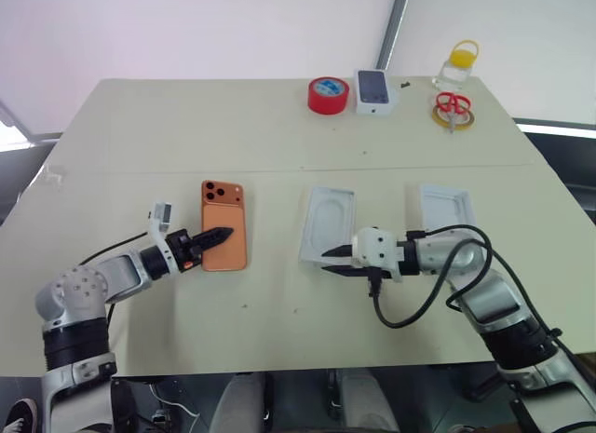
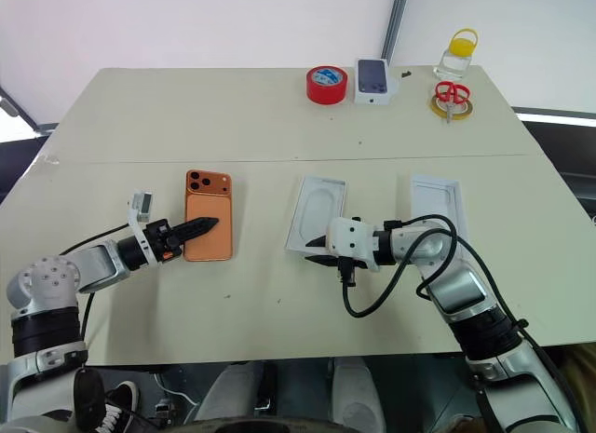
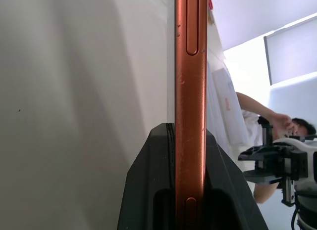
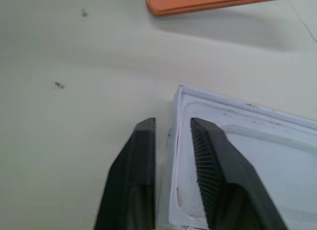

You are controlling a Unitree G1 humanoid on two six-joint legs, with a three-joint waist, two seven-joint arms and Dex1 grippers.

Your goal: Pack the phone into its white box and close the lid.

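Observation:
The orange phone (image 1: 223, 219) lies back up at the table's left, camera cluster at its far corner. My left gripper (image 1: 223, 235) is shut on its near long edge; the left wrist view shows that edge (image 3: 189, 67) clamped between the black fingers. A shadow under the phone (image 4: 208, 1) shows it slightly off the table. The open box, a white tray with a phone-shaped imprint, sits mid-table. My right gripper (image 4: 173, 122) is open but narrow, one finger on each side of the box's near corner wall. The white lid (image 1: 445, 208) lies to the right.
Along the table's far edge stand a red tape roll (image 1: 328, 94), a small white box with a dark phone picture (image 1: 373, 92), a clear bottle with a yellow cap (image 1: 457, 68) and red scissors on a yellow ring (image 1: 453, 110). A seam (image 1: 279, 168) crosses the tabletop.

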